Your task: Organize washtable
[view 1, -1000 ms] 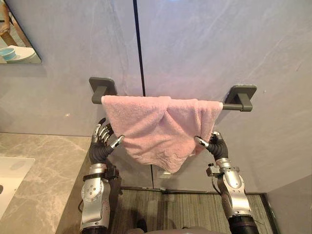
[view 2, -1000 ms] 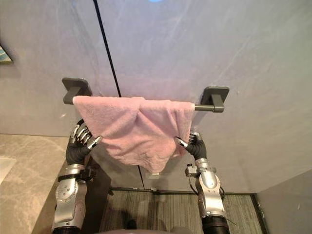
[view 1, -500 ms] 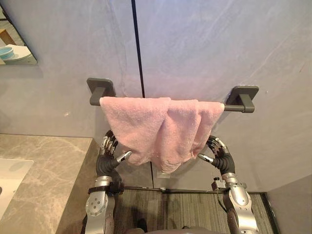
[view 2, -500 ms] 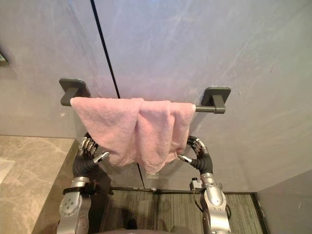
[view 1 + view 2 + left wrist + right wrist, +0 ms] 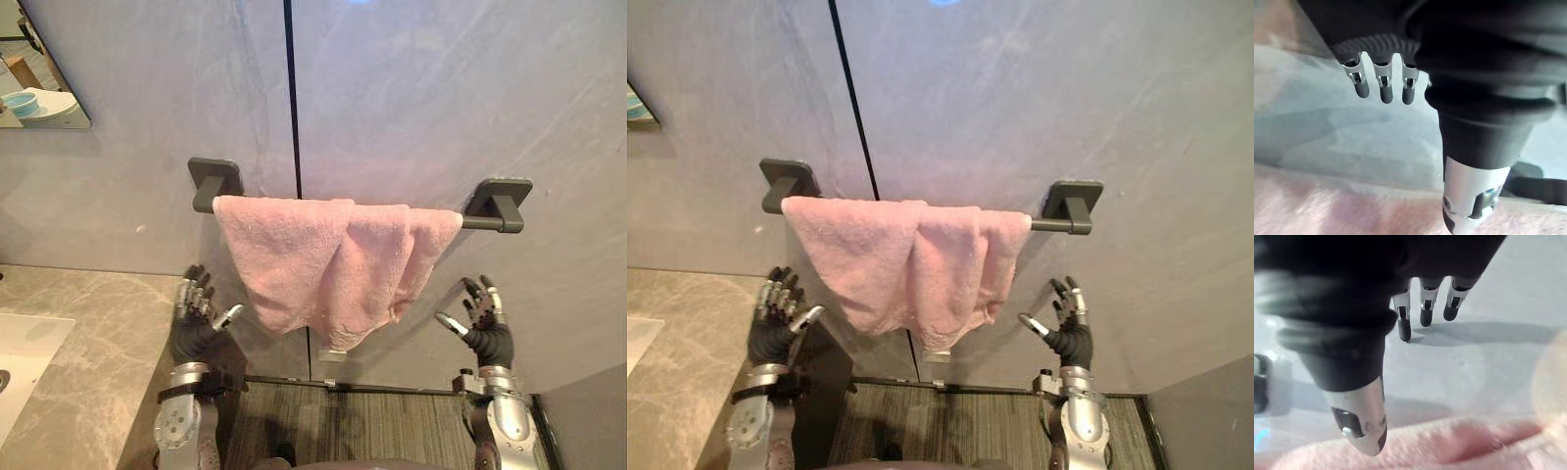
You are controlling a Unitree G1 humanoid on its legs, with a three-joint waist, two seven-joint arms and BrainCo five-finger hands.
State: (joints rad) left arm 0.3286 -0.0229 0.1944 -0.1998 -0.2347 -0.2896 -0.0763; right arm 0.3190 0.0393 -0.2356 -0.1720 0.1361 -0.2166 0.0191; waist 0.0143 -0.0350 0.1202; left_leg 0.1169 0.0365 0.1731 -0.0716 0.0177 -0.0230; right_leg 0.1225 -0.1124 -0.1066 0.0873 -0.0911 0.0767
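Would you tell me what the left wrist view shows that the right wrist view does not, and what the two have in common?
Of the two, the left wrist view has the left hand, fingers straight and holding nothing, with a dark blurred shape past its thumb, perhaps a rail bracket. The right wrist view has the right hand, likewise open and empty. Both share the pink towel, seen past the thumb and not held, and the grey wall behind the fingers.

Towel (image 5: 328,264) hangs from rail (image 5: 476,223) against wall (image 5: 411,98), blocking the middle. Clear air separates it from left hand (image 5: 196,331) and right hand (image 5: 487,339). Table (image 5: 98,323) edge just beside left hand.
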